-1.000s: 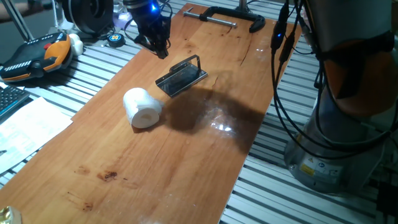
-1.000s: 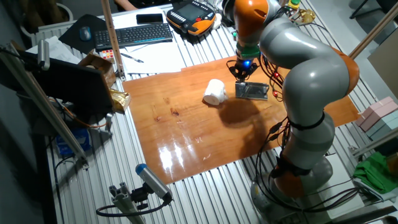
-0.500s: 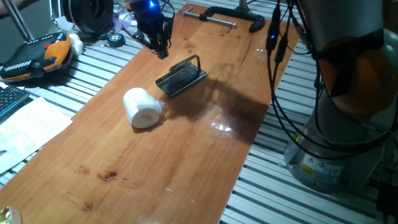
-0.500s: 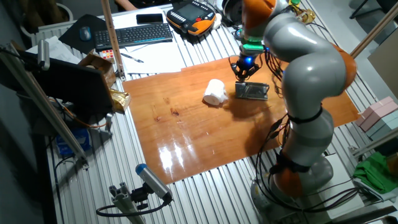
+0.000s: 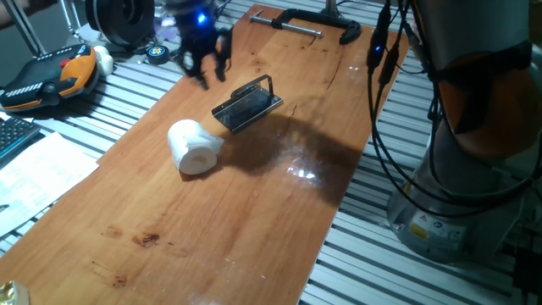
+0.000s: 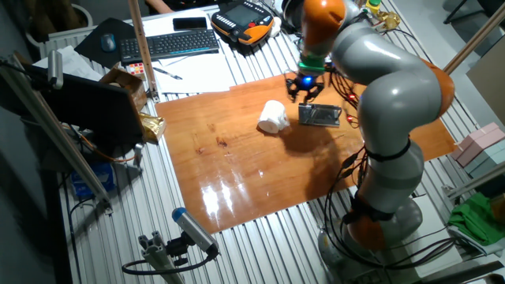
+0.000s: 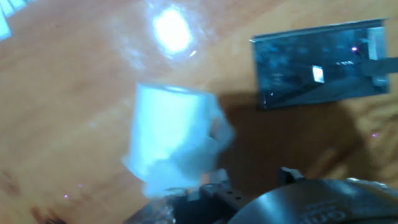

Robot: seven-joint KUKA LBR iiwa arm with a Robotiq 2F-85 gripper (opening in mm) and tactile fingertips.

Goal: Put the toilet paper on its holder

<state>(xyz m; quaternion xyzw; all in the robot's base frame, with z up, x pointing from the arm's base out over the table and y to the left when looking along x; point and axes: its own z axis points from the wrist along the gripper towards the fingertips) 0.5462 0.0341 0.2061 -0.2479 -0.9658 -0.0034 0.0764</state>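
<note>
On the left of the wooden table [image 5: 254, 220], the toilet paper [image 5: 194, 146] lies on its side, its flat end with the hollow core facing the near edge and a loose torn flap at its right. Nothing touches it. In the hand view it shows as a blurred white shape [image 7: 175, 138] below the camera, well left of the holder.

Just right of the roll and a little farther back sits the holder [image 5: 246, 106], a dark flat plate with its thin raised bar along the far side. The roll and the holder lie near each other but apart, bare wood between them.

Behind the roll and left of the holder, near the table's far left edge, the gripper [image 5: 202, 61] hangs above the wood with a blue light on its body. It is motion-blurred, yet in the one fixed view its fingers appear spread, and nothing is between them. The other fixed view places the gripper [image 6: 304, 89] between roll and holder, slightly behind both.

Farther right, at the table's far end, a black clamp [image 5: 309, 21] lies well away from the holder.

The step in hand looks like the approach for the pickup; the roll is not yet grasped. The next move likely calls for centring over the roll, descending with fingers open across its curved sides, then closing gently so the soft paper is not crushed.
</note>
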